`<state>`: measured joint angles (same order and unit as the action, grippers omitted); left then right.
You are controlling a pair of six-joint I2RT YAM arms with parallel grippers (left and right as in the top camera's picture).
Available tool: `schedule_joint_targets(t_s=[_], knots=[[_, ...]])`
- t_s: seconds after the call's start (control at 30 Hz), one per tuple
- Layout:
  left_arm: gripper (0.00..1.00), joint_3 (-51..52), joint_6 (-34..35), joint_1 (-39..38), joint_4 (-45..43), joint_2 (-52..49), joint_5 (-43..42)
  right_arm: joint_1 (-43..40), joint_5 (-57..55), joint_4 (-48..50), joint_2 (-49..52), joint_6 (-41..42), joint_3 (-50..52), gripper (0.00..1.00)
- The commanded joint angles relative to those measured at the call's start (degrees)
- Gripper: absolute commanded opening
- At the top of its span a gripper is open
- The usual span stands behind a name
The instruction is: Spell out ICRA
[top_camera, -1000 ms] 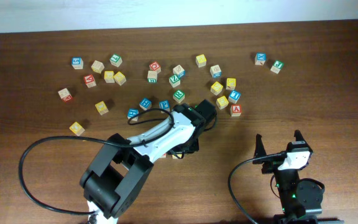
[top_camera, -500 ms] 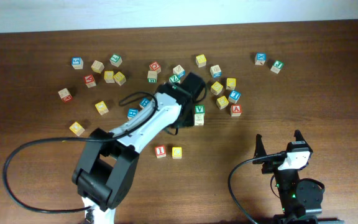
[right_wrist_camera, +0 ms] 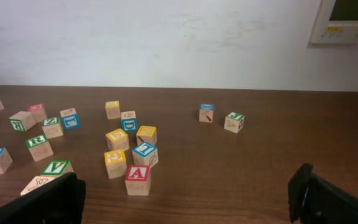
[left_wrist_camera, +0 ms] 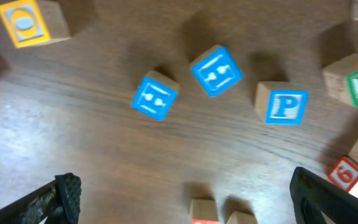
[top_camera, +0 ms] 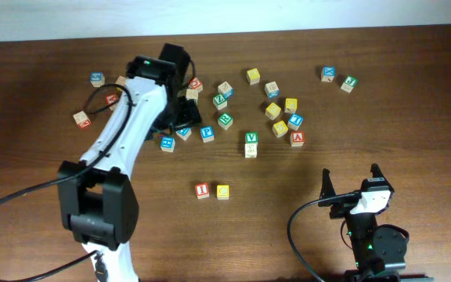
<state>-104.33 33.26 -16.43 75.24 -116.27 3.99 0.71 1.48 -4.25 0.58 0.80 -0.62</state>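
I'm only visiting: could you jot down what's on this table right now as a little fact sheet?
word wanted: ICRA
already lined up: I cube and C cube, side by side, apart from the scatter
not yet placed: R cube, A cube, both among the scattered cubes
left gripper: open, holding nothing, blue P cube in its view
right gripper: open, holding nothing, far from the cubes

Mid-table: green-lettered wooden "V" cube (top_camera: 250, 138) as marker. Red-marked wooden "I" cube (top_camera: 202, 190) and yellow-marked wooden "C" cube (top_camera: 222, 191) side by side, I on left, nearer robot and left of marker. Green-lettered wooden "R" cube (top_camera: 225, 120) just behind-left. Red-marked wooden "A" cube (top_camera: 297, 139) level, to right. Blue-lettered wooden "P" cube (top_camera: 207, 133) level, to left.
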Motion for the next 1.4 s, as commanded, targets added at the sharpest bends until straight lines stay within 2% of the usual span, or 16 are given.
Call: schedule_joint_targets(t_s=[0.0, 0.23, 0.33, 0.43, 0.47, 0.6, 0.67, 0.73, 0.83, 0.9, 0.93, 1.13, 1.27, 1.33, 1.37], knots=[[0.99, -0.7, -1.2, 3.8, 0.9, -0.3, -1.2, -0.4, -0.3, -0.3, -0.4, -0.3, 0.3, 0.98], [0.99, -0.7, -1.3, 8.4, 3.4, -0.3, -1.2, -0.4, -0.3, -0.3, -0.4, -0.3, 0.3, 0.98], [0.99, -0.7, -7.4, 7.5, 5.2, -0.3, -1.3, -0.4, -0.3, -0.3, -0.4, -0.3, 0.3, 0.98], [0.99, -0.7, -8.9, 6.7, 7.1, -0.3, -1.2, -0.4, -0.3, -0.3, -0.4, -0.3, 0.3, 0.98], [0.96, -0.5, -9.2, 6.7, 7.4, -0.3, -1.2, -0.4, -0.3, -0.3, -0.4, -0.3, 0.3, 0.98], [0.53, 4.4, -9.1, 6.7, 6.4, -0.3, -1.3, -0.4, -0.3, -0.3, -0.4, -0.3, 0.3, 0.98], [0.44, 9.2, -9.1, 6.3, 4.3, -0.3, -1.3, -0.4, -0.3, -0.3, -0.4, -0.3, 0.3, 0.98], [0.43, 13.0, -9.1, 5.9, 1.9, -0.3, -1.5, -0.4, -0.3, -0.3, -0.4, -0.3, 0.3, 0.98], [0.26, 17.8, -9.1, 4.7, -1.2, -0.3, -3.1, -0.4, -0.3, -0.3, -0.4, -0.3, 0.3, 0.98], [0.23, 18.9, -9.1, 4.0, -1.7, -0.3, -4.6, -0.4, -0.3, -0.3, -0.4, -0.3, 0.3, 0.98], [0.13, 18.9, -9.2, 4.0, -1.7, -0.3, -4.5, -0.4, -0.3, -0.3, -0.4, -0.3, 0.3, 0.98], [0.11, 14.6, -9.2, 3.9, 1.0, 1.1, -5.4, -0.4, -0.3, -0.3, -0.4, -0.3, 0.3, 0.98], [0.14, 8.8, -9.6, 3.9, 5.0, 8.2, -5.2, -0.4, -0.3, -0.3, -0.4, -0.3, 0.3, 0.98], [0.23, 8.3, -9.6, 4.6, 3.6, 13.4, -3.0, -0.4, -0.3, -0.3, -0.4, -0.3, 0.3, 0.98], [0.47, 8.3, -9.6, 5.4, 2.7, 15.0, -0.2, -0.4, -0.3, -0.3, -0.4, -0.3, 0.3, 0.98]])
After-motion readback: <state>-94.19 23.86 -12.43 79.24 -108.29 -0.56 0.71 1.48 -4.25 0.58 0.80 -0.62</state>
